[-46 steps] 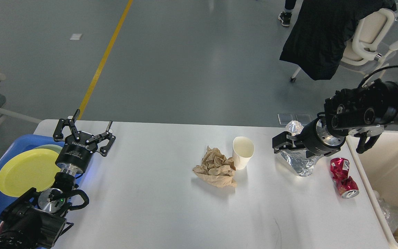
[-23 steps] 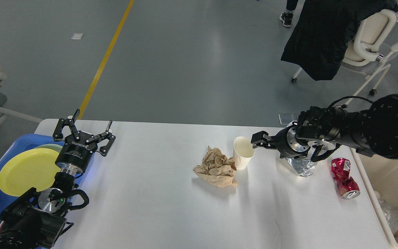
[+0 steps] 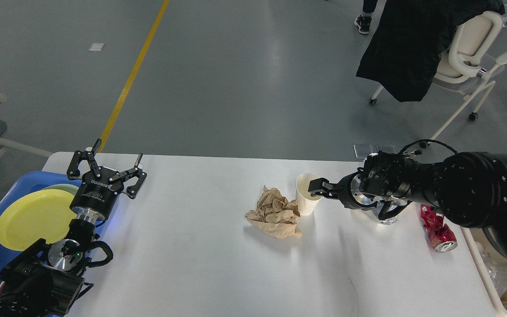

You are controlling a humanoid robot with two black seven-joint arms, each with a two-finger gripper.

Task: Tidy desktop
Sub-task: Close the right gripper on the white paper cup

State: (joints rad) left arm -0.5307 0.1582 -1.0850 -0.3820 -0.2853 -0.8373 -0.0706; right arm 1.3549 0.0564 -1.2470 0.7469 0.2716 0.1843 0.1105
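The white desktop [image 3: 200, 259] carries a crumpled brown paper [image 3: 275, 213], an upright white paper cup [image 3: 304, 200] touching it, a crushed red can [image 3: 439, 232] and a crumpled foil piece [image 3: 385, 216], mostly hidden behind my right arm. My right gripper [image 3: 317, 188] reaches in from the right and sits at the cup's right rim. Its fingers are dark and small, so their spread is unclear. My left gripper [image 3: 119, 149] stands open and empty above the desktop's far-left corner.
A blue tray [image 3: 18, 182] at the left edge holds a yellow plate [image 3: 33, 218]. A cream bin [image 3: 484, 268] stands off the right edge. A white chair [image 3: 469, 48] draped with a black coat stands on the floor beyond.
My right arm has swung left, from over the foil to the cup's rim. The left arm and the objects on the desktop have stayed put.
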